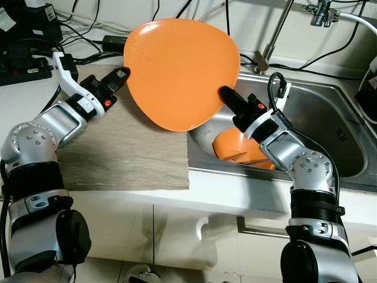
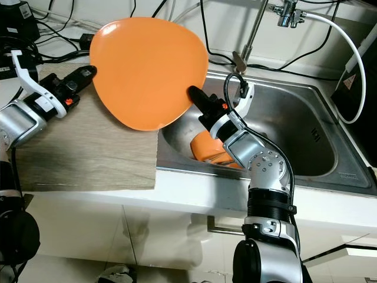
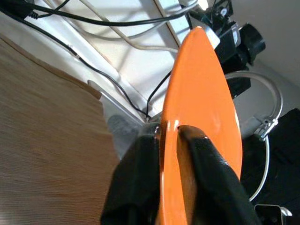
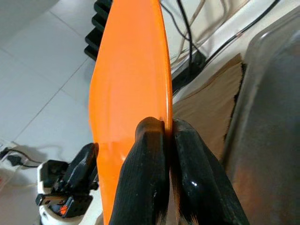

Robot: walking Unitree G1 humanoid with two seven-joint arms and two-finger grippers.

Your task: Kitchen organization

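A large orange plate (image 1: 179, 71) is held up tilted in the air, over the seam between the wooden board and the sink. My left gripper (image 1: 122, 74) is shut on the plate's left rim, its fingers (image 3: 140, 178) clamping the edge on both sides. My right gripper (image 1: 225, 93) is shut on the plate's lower right rim, with fingers (image 4: 150, 173) pinching the thin edge. Below the right arm, an orange bowl (image 1: 235, 147) lies in the steel sink (image 1: 330, 118).
A wooden board (image 1: 126, 150) covers the counter to the left of the sink. Black cables and a power strip (image 1: 26, 68) lie along the back wall. A faucet pipe (image 1: 277, 35) rises behind the sink. White cabinet fronts are below the counter.
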